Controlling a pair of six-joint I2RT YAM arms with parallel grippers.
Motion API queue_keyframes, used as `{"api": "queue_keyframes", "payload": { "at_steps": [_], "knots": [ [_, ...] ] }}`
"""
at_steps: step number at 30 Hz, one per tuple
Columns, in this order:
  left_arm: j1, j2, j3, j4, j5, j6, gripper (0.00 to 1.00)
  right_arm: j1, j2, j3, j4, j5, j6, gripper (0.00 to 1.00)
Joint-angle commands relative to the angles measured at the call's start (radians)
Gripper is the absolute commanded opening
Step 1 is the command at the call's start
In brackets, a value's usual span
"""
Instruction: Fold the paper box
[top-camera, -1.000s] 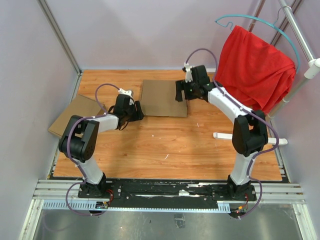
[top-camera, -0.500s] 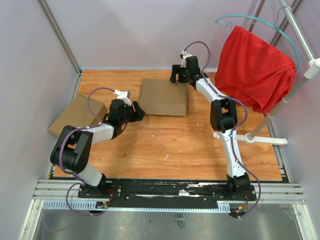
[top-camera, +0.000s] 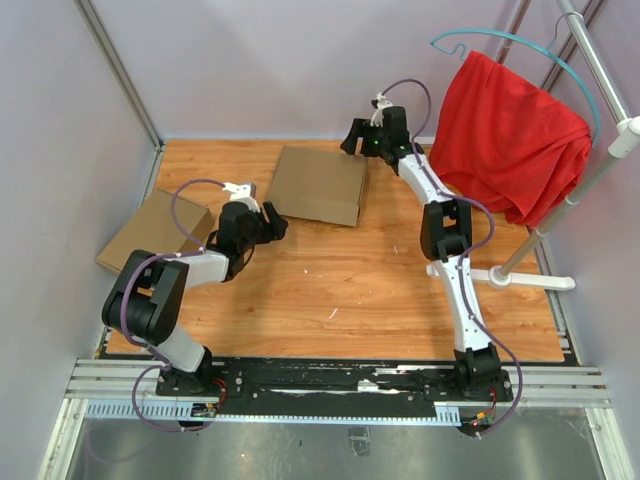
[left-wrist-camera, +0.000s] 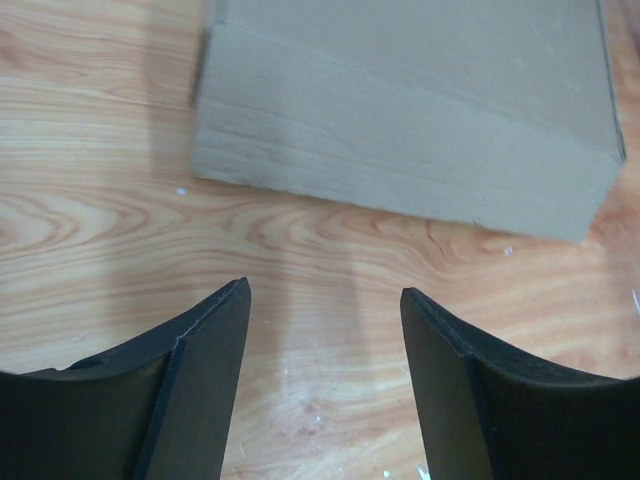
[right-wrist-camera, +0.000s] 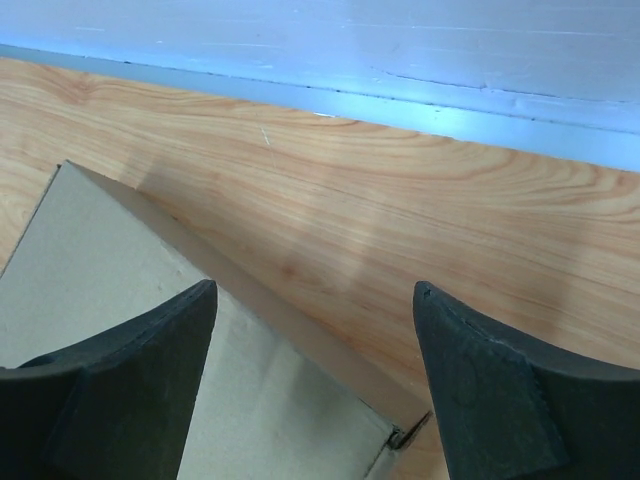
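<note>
The paper box (top-camera: 315, 185) lies closed as a flat brown block on the wooden table, at the far middle and turned slightly askew. My left gripper (top-camera: 272, 222) is open and empty, just off the box's near left corner. In the left wrist view the box (left-wrist-camera: 400, 130) lies beyond the open gripper (left-wrist-camera: 325, 300) with bare wood between. My right gripper (top-camera: 352, 140) is open above the box's far right corner. In the right wrist view that corner (right-wrist-camera: 150, 330) lies between the fingers, by the right one, and the gripper (right-wrist-camera: 315, 290) holds nothing.
A lighter tan cardboard box (top-camera: 150, 230) lies at the table's left edge, partly over it. A red cloth (top-camera: 510, 130) hangs on a rack at the right, and the rack's white foot (top-camera: 500, 278) rests on the table. The back wall (right-wrist-camera: 400, 40) is close behind the right gripper.
The right arm has stretched from the box's right edge to its far right corner. The box has shifted left and turned a little. The left gripper has moved slightly up.
</note>
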Motion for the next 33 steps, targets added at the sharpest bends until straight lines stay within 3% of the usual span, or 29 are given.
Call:
{"api": "queue_keyframes", "payload": {
  "at_steps": [1, 6, 9, 12, 20, 33],
  "knots": [
    [0.001, -0.006, 0.018, 0.111, -0.287, -0.072, 0.7, -0.035, -0.055, -0.051, 0.003, -0.016, 0.031, 0.81],
    [0.065, 0.022, 0.169, 0.137, -0.303, -0.096, 0.74, -0.042, -0.229, -0.304, 0.073, 0.127, -0.006, 0.99],
    [0.074, 0.063, 0.285, 0.13, -0.291, -0.056, 0.76, -0.048, -0.279, -0.332, 0.04, 0.127, -0.01, 0.99],
    [0.099, 0.17, 0.438, 0.065, -0.257, -0.047, 0.84, -0.049, -0.298, -0.333, -0.008, 0.104, -0.004, 1.0],
    [0.139, 0.493, 0.784, -0.043, -0.011, -0.059, 0.74, -0.047, -0.341, -0.346, -0.2, 0.174, 0.029, 0.97],
    [0.14, 0.573, 0.789, -0.01, 0.183, -0.134, 0.7, -0.034, -0.394, -0.513, -0.177, -0.01, 0.09, 0.99]
  ]
}}
